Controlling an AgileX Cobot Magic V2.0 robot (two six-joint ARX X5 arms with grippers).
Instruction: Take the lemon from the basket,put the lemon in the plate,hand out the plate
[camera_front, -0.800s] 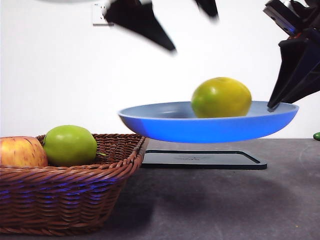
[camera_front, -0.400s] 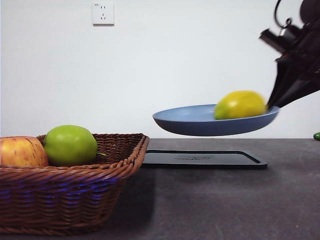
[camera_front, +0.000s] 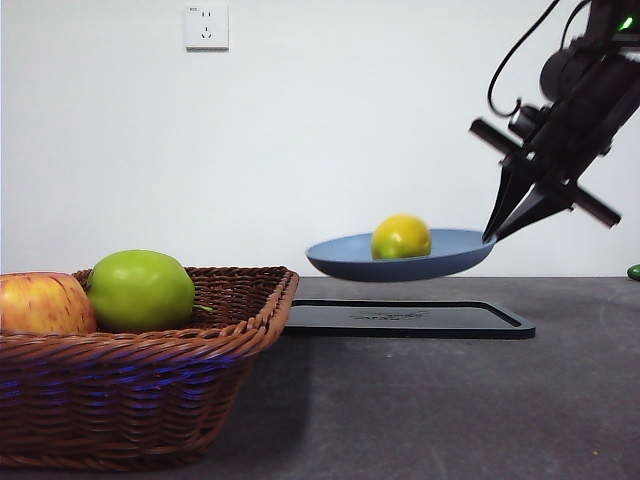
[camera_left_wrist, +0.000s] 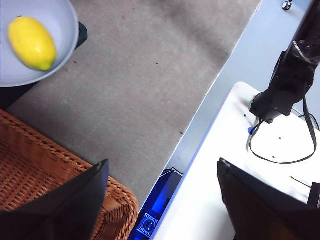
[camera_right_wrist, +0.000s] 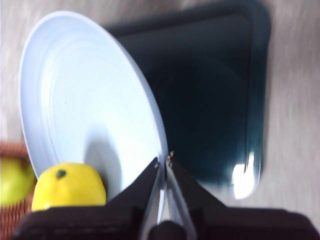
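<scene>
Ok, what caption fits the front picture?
Right gripper holds the plate with the lemon above the black tray.

Robotics lab test station: dark grey table (camera_front: 450, 400) against plain white wall (camera_front: 300, 140); wall socket (camera_front: 206, 27); cabled robot arm (camera_front: 560, 130); white equipment bench (camera_left_wrist: 260, 165).

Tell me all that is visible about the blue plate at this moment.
The plate is wide, shallow and round, matte light blue inside and deeper blue underneath. It hangs in the air, roughly level, above the black tray and touches neither tray nor table. The right gripper pinches its rim with shut jaws. The lemon lies inside it. From the front, the basket stands apart from it to one side.
</scene>
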